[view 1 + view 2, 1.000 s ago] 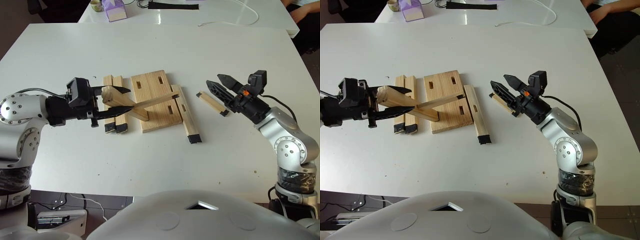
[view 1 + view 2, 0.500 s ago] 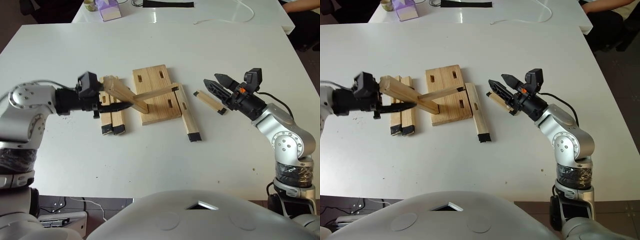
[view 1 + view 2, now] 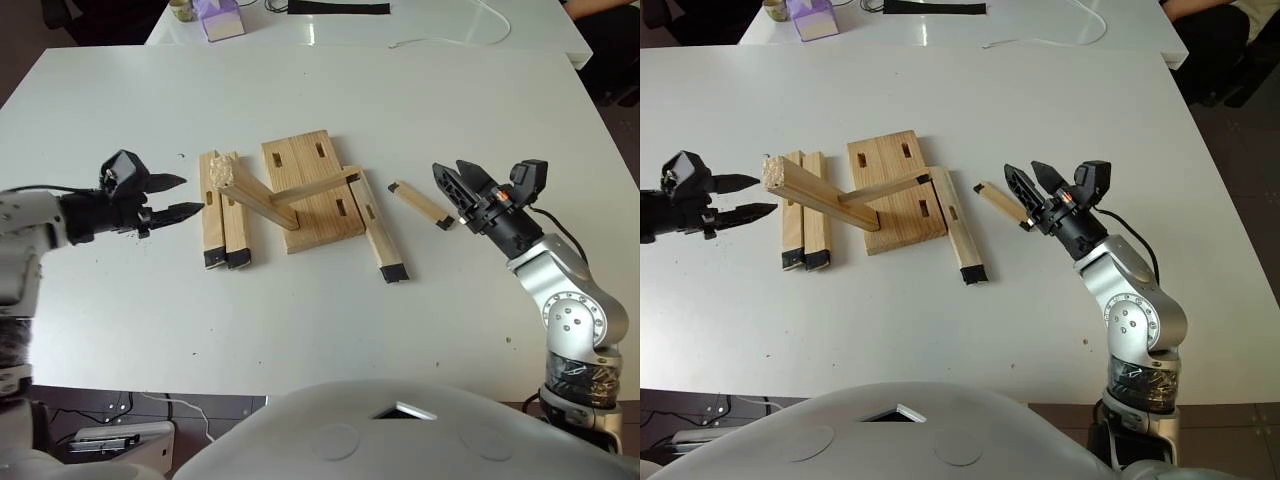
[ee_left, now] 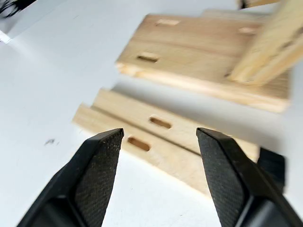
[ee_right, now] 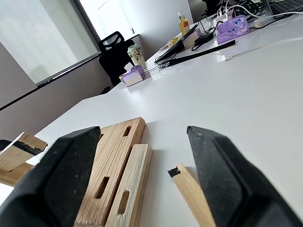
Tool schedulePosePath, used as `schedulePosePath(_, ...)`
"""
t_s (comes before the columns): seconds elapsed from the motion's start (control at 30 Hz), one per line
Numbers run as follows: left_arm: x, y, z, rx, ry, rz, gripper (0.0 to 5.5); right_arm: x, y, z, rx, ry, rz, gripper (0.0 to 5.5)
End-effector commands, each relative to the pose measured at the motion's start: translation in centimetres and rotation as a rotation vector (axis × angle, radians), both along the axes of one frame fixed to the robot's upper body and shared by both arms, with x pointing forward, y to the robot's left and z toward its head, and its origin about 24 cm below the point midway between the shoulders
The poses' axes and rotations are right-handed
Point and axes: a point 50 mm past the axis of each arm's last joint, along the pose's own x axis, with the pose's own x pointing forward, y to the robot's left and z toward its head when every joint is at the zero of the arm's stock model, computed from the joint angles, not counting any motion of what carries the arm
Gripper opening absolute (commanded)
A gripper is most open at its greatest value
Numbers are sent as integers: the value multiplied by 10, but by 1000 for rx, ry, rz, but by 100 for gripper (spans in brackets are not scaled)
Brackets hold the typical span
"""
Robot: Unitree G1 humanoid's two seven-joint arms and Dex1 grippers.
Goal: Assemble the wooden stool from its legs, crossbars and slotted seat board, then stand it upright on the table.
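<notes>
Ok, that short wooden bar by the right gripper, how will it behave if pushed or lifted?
The short bar looks like solid wood, so probably stiff and light. Its flat squared faces suggest it would slide on the smooth table rather than roll.

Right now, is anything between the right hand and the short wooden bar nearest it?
Nothing visible does. The open right hand is just beside the short crossbar, with only bare table between them.

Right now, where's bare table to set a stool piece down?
The table is bare along its near edge, in front of the paired legs and the seat board, and across its far half beyond the board. The middle is crowded, from the left gripper to the short crossbar by the right gripper.
</notes>
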Motion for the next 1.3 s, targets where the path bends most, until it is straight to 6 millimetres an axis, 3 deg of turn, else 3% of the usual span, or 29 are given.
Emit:
schedulePosePath(0.03,-10,-21,-50,-102,54,305,286,0,-2,0,2,-12,-84,339)
schedulePosePath(0.27,-6,-34,-62,-159,88,517,286,11,6,2,16,-26,-91,339)
schedulePosePath(0.63,-18,-29,-73,16,208,545,286,3,15,-10,36,-1,-115,339)
schedulePosePath(0.97,-19,-30,-49,77,341,641,286,-16,26,-22,97,18,-230,339)
schedulePosePath(1.27,-46,-35,-51,77,562,625,286,-22,29,-26,128,14,-308,339)
schedulePosePath(1.3,-44,-36,-52,78,560,614,268,-22,30,-26,130,13,-311,339)
